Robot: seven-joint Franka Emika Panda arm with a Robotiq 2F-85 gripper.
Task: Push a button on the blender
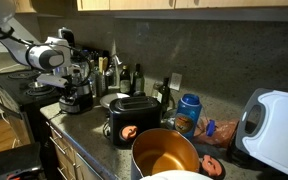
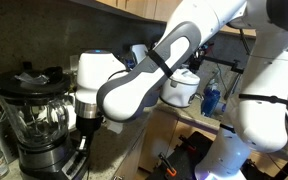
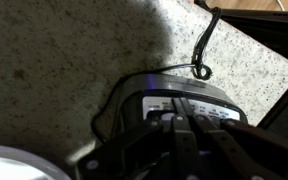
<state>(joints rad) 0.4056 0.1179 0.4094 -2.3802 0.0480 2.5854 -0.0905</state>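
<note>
Here, in the wrist view, the gripper (image 3: 184, 128) is being shown with its fingers pressed together. It is being held right at the button panel of the blender (image 3: 184, 102), with contact unclear. Beyond, the speckled countertop (image 3: 44, 60) and black stove (image 1: 131, 120) are being shown.

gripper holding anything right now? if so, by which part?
Nothing held. The gripper looks shut and empty, its tip at the button panel on the blender base.
</note>
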